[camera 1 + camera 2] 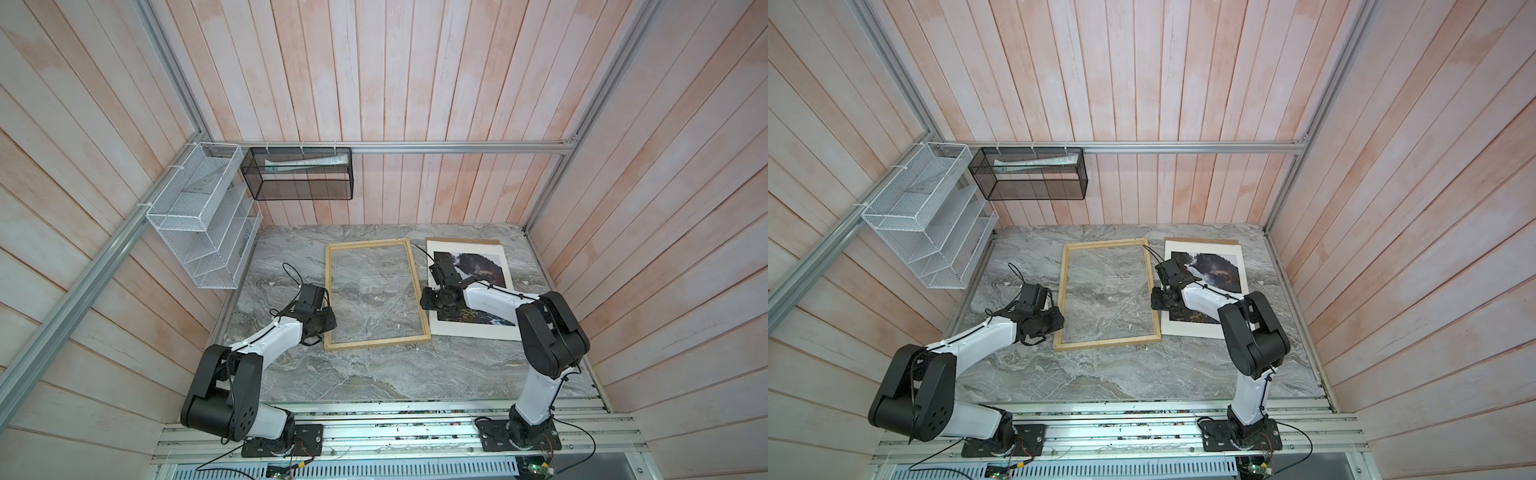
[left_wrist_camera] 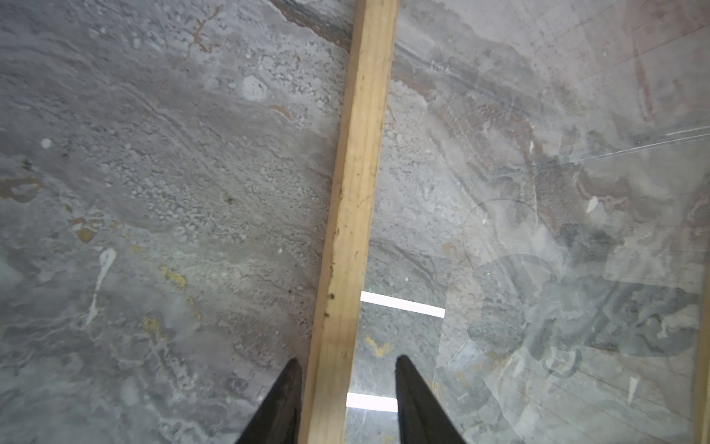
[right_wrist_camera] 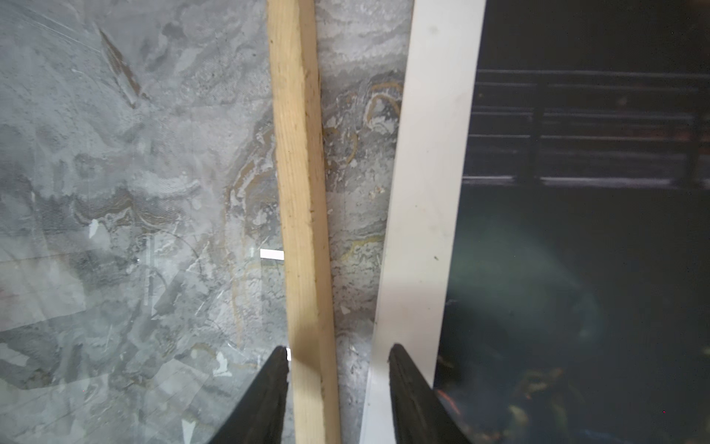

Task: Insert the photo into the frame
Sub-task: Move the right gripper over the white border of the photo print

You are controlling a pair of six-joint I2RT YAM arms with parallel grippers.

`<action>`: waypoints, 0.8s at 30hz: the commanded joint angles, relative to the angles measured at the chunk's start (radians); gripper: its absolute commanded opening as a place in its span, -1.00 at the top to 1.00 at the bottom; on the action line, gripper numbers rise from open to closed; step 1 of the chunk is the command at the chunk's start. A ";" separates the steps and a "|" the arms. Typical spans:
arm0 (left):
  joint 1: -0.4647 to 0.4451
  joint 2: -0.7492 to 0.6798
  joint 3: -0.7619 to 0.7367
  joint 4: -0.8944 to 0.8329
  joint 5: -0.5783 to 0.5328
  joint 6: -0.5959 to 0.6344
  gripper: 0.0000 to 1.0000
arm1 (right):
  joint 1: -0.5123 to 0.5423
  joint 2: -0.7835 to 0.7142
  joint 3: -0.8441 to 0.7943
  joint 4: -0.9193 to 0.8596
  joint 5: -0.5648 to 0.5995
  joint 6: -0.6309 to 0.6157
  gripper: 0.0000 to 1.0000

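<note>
The frame [image 1: 377,342] lies flat in the middle of the grey worktop [image 1: 374,382]. The photo [image 1: 484,266] lies picture up just right of it, on a brown board [image 1: 461,240]. The left gripper [image 2: 345,359] is spread apart over the frame's left bar, not squeezing. The right gripper [image 3: 338,348] is spread over the right bar, one finger above the photo's white edge.

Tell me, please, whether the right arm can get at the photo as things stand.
Probably yes: the photo lies uncovered, picture up, beside the frame, with the right jaws open near its white edge.
</note>
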 commanded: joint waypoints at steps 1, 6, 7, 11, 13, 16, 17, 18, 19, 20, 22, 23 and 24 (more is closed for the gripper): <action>-0.008 0.021 -0.020 0.039 0.022 -0.012 0.17 | -0.002 0.020 0.030 0.012 -0.051 -0.009 0.15; -0.011 0.017 -0.040 0.064 0.044 -0.017 0.17 | -0.005 0.057 0.070 -0.005 -0.072 -0.009 0.25; -0.013 0.014 -0.042 0.065 0.046 -0.018 0.17 | -0.004 0.064 0.079 -0.010 -0.074 -0.011 0.26; -0.015 0.002 -0.051 0.072 0.051 -0.017 0.17 | -0.009 0.096 0.117 -0.037 -0.077 -0.012 0.30; -0.015 -0.002 -0.054 0.078 0.054 -0.014 0.17 | -0.010 0.110 0.133 -0.045 -0.077 -0.012 0.32; -0.015 0.001 -0.054 0.088 0.060 -0.010 0.17 | -0.012 0.129 0.153 -0.047 -0.094 -0.008 0.36; -0.015 0.004 -0.053 0.091 0.061 -0.008 0.17 | -0.012 0.135 0.160 -0.047 -0.102 -0.006 0.38; -0.014 0.007 -0.052 0.094 0.063 -0.009 0.17 | -0.012 0.142 0.166 -0.046 -0.111 -0.005 0.40; -0.015 0.008 -0.052 0.097 0.064 -0.008 0.17 | -0.013 0.149 0.173 -0.044 -0.122 -0.001 0.42; -0.014 0.010 -0.053 0.102 0.066 -0.009 0.17 | -0.013 0.154 0.177 -0.039 -0.134 0.002 0.43; -0.015 0.013 -0.054 0.114 0.071 -0.006 0.17 | -0.012 0.166 0.189 -0.027 -0.167 0.012 0.46; -0.016 0.016 -0.051 0.118 0.071 -0.007 0.17 | -0.013 0.172 0.193 -0.020 -0.183 0.018 0.47; -0.014 0.020 -0.050 0.116 0.069 -0.008 0.17 | -0.012 0.178 0.195 -0.010 -0.202 0.024 0.47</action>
